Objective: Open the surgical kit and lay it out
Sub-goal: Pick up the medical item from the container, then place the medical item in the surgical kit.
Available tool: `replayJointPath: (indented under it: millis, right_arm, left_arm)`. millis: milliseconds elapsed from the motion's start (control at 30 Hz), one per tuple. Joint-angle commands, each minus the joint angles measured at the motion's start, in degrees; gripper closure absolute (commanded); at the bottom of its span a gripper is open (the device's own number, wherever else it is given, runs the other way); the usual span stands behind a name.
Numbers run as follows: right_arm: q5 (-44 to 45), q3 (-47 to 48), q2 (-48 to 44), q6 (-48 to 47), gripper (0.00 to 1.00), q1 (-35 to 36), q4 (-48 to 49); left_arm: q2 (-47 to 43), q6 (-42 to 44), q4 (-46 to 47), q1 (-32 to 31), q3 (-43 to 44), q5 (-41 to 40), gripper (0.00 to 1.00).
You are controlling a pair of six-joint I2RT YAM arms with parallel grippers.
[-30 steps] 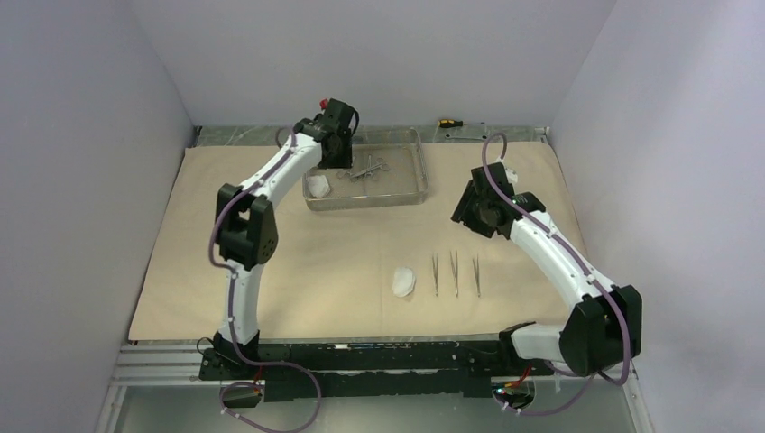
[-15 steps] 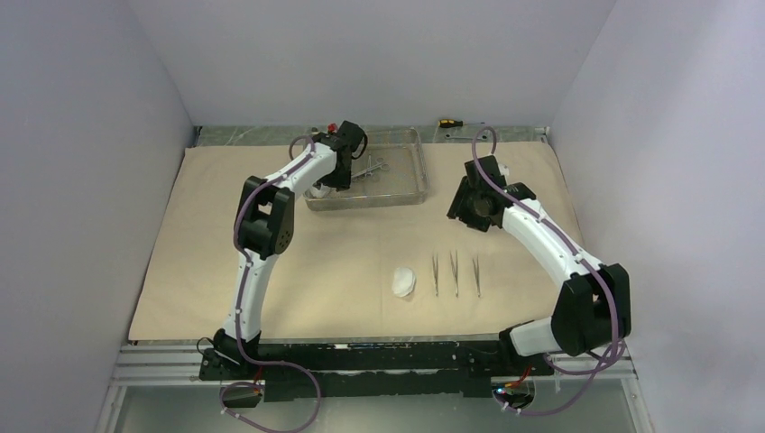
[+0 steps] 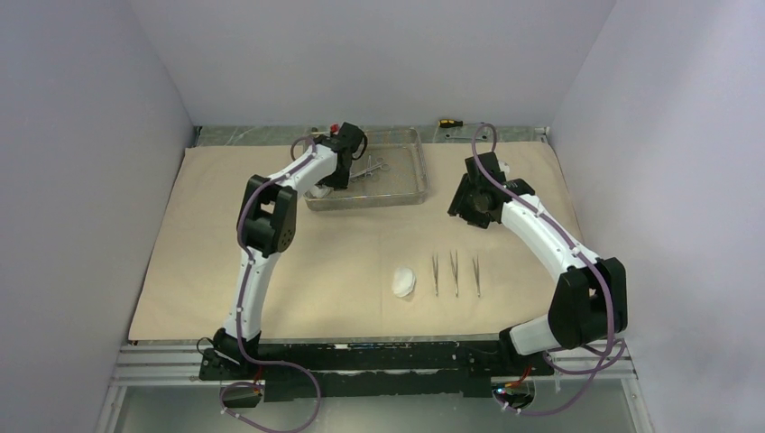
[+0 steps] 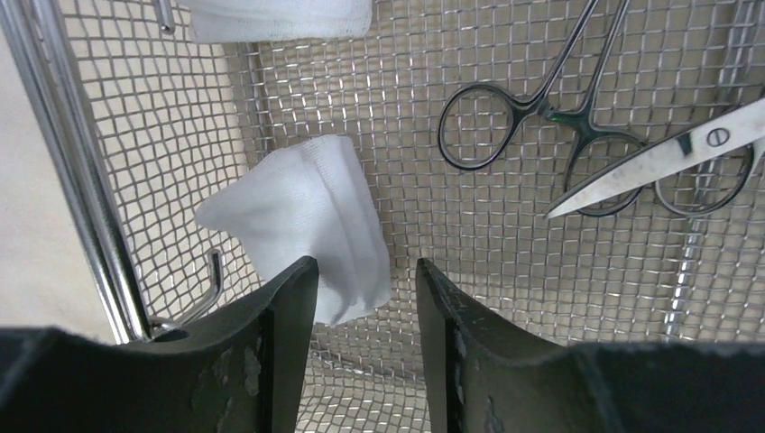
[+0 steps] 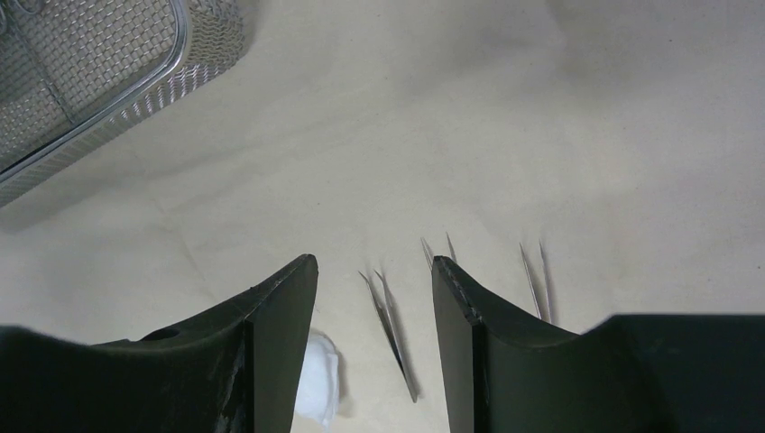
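The beige wrap cloth [image 3: 225, 253] lies spread flat. At its back stands the wire-mesh tray [image 3: 422, 171]. My left gripper [image 4: 365, 264] is open and low in the tray's left end. The near corner of a white gauze pad [image 4: 302, 225] lies between its fingertips, which are not closed on it. A second gauze pad [image 4: 280, 16] lies beyond it. Ring-handled clamps [image 4: 541, 108] lie to the right on the mesh. My right gripper [image 5: 374, 262] hangs open and holds nothing above the cloth, right of the tray. Three tweezers [image 3: 455, 273] and one gauze pad [image 3: 404, 281] lie on the cloth in front.
A yellow-handled screwdriver [image 3: 448, 122] lies behind the cloth at the back right. A wire handle [image 4: 203, 289] sticks up inside the tray by my left finger [image 4: 289, 307]. The tray's corner [image 5: 90, 72] shows ahead of the right gripper. Grey walls close in three sides.
My left arm has stretched out and lowered its gripper into the tray's left end over the gauze pad, its jaws slightly narrower. The right gripper has shifted slightly back and left.
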Motion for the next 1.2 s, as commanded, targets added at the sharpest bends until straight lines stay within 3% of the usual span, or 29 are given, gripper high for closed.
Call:
replayJointPath:
  millis: [0,67,200,367,667,800,1000,1167]
  right_arm:
    - [0.3,2.5,-0.1,-0.1,0.46,-0.3,0.9]
    - [0.7,2.6,-0.4,0.2,0.46,-0.3,1.0]
    - [1.1,2.5,-0.9,0.5,0.46,-0.3,1.5]
    - [0.7,2.8,-0.5,0.9,0.47,-0.3,1.5]
    - [1.2,2.3,-1.8,1.3,0.48,-0.3,1.8]
    - [0.7,1.5,-2.8,1.7,0.48,-0.4,2.1]
    - [-1.1,-0.5,-4.4,2.6,0.48,-0.4,2.1]
    - [-2.1,-3.4,-6.7,3.1,0.48,-0.4,2.2]
  left_arm:
    - [-0.5,-1.8,-0.1,0.7,0.1,0.7,0.54]
    - [-1.2,-2.0,0.4,0.8,-1.1,1.6,0.6]
    - [-2.9,-0.9,0.7,0.8,-1.5,1.7,0.83]
    - [-6.3,2.9,1.8,0.8,0.0,0.9,1.0]
    - [-14.7,7.8,1.3,0.7,3.3,8.7,1.0]
    - [-21.9,11.5,2.8,-0.7,-0.7,14.9,1.0]
    - [-33.6,20.7,5.8,-9.7,-15.0,14.9,1.0]
    - [-38.7,17.8,3.3,-19.8,-23.9,11.8,1.0]
